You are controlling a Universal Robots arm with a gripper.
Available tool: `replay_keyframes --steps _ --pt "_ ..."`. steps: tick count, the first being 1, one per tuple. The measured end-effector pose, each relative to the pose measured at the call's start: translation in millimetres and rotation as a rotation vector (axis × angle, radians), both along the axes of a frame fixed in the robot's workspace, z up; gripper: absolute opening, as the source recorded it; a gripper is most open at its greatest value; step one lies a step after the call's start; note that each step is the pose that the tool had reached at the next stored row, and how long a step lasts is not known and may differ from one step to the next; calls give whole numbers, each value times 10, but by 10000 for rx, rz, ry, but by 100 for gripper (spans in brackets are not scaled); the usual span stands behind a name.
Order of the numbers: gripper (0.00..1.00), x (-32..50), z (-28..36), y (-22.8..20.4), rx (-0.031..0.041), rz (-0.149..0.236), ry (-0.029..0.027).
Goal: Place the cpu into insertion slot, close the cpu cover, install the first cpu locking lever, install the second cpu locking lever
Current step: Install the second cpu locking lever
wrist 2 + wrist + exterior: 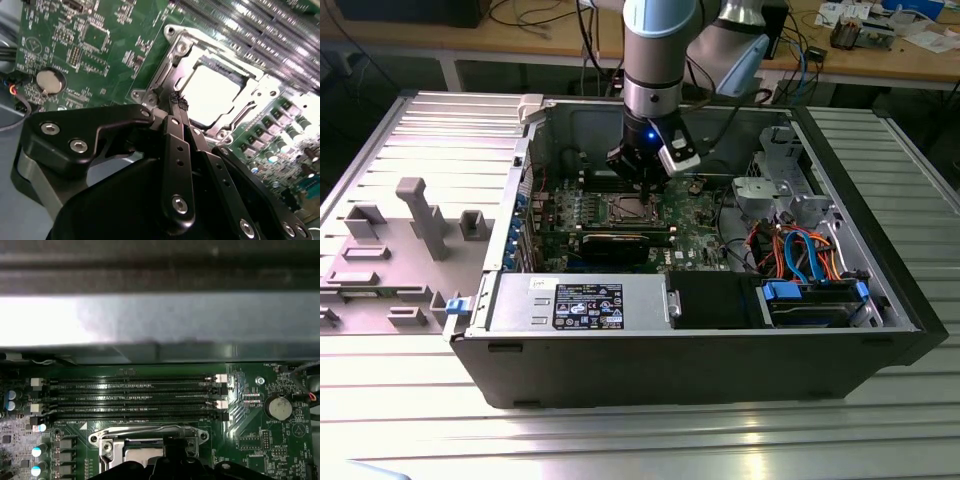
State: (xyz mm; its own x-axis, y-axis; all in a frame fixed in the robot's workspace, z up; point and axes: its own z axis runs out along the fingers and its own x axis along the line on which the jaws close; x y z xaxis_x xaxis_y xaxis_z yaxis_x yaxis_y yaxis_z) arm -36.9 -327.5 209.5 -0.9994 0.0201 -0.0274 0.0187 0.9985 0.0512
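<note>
Inside the open computer case (570, 330), walled by sheet metal, the gripper (178, 101) hangs with its black fingers pinched together on nothing, just above the silvery cpu cover (250, 107). That cover lies flat around the shiny cpu (212, 95), beside long ridged memory slots (135, 400) on green board.

Arm (658, 60) vertical, jaws closed

The gripper (642, 185) hangs inside the open case (720, 370), over the cpu cover (235, 117). Memory slots (135, 400) run just beside the socket; a black card (625, 243) flanks its other side.
</note>
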Motion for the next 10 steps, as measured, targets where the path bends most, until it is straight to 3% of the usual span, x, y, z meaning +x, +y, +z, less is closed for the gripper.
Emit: replay_keyframes --steps 4,10 --pt "11 0 0 -82 -1 0 0" --pt "11 0 0 -84 0 0 0"
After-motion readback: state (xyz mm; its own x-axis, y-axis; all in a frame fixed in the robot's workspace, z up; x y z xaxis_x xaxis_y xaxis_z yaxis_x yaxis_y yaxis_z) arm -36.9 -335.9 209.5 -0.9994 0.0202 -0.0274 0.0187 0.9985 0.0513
